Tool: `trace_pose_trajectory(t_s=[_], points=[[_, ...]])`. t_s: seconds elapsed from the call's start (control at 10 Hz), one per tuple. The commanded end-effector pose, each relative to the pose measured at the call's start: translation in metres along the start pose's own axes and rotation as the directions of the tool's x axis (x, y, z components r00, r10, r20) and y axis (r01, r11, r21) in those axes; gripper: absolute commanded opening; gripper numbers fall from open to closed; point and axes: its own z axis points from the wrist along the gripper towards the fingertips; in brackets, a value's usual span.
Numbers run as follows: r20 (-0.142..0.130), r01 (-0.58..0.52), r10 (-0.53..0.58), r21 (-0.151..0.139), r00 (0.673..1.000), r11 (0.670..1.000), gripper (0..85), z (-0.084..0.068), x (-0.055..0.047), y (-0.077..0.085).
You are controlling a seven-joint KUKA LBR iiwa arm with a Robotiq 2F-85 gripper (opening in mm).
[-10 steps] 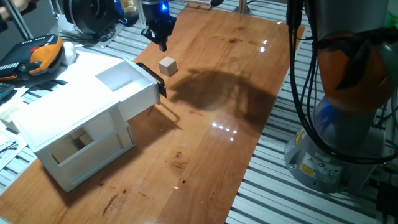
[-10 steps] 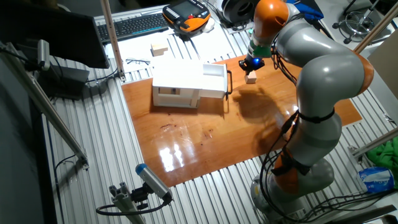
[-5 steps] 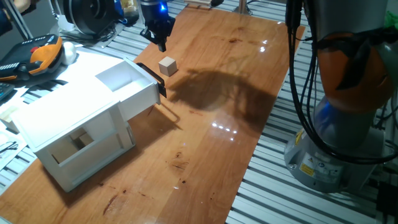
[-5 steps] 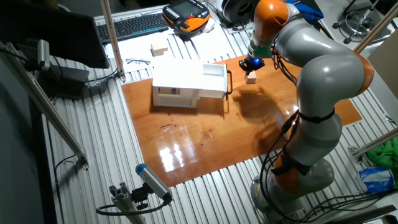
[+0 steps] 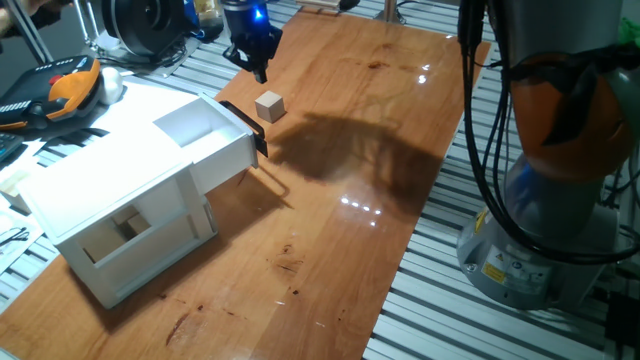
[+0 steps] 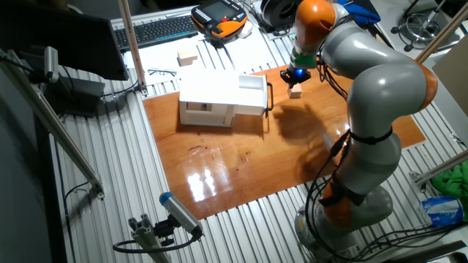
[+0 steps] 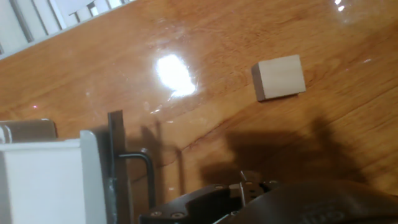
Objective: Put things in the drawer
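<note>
The small pale beige wooden cube (image 5: 269,106) lies on the wooden table just right of the drawer's front; it also shows in the other fixed view (image 6: 295,92) and in the hand view (image 7: 278,77). The white drawer (image 5: 205,135) stands pulled out of the white cabinet (image 5: 110,205) and its inside looks empty. Its black bar handle (image 5: 246,125) faces the cube. My gripper (image 5: 260,68) hangs above the table, just beyond the cube and apart from it. Its fingers look closed together and hold nothing.
The cabinet's lower compartment (image 5: 130,228) holds a beige block. An orange-and-black handset (image 5: 60,88) and cables lie past the table's left edge. The robot's base (image 5: 560,200) stands at the right. The hand view shows the handle (image 7: 115,162) and the drawer's corner (image 7: 43,180).
My gripper has not moved. The cube and the drawer have not moved.
</note>
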Motion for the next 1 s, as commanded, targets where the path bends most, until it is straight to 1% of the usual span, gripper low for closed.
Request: trace_pose_trajectory(t_s=[0.0, 0.1, 0.2, 0.3, 0.4, 0.5, 0.6, 0.7, 0.8, 0.9], points=[[-0.002, -0.003, 0.003, -0.002, 1.000, 1.000, 0.0, 0.000, 0.000, 0.000], [-0.010, -0.001, 0.001, 0.004, 1.000, 1.000, 0.0, 0.000, 0.000, 0.000], [-0.007, 0.003, -0.003, 0.008, 1.000, 1.000, 0.0, -0.004, -0.012, -0.004], [-0.001, 0.014, -0.014, 0.014, 1.000, 1.000, 0.0, -0.006, -0.026, -0.008], [0.002, 0.017, -0.017, 0.017, 1.000, 1.000, 0.0, -0.005, -0.038, -0.009], [0.013, 0.018, -0.019, 0.015, 1.000, 1.000, 0.0, -0.002, -0.046, -0.012], [0.018, 0.020, -0.020, 0.013, 1.000, 1.000, 0.0, 0.001, -0.048, -0.013], [0.020, 0.024, -0.025, 0.014, 0.999, 1.000, 0.0, 0.003, -0.052, -0.016], [0.022, 0.043, -0.043, 0.015, 0.999, 0.999, 0.0, 0.008, -0.060, -0.023], [0.028, 0.063, -0.063, 0.007, 0.998, 0.998, 0.0, 0.015, -0.070, -0.029]])
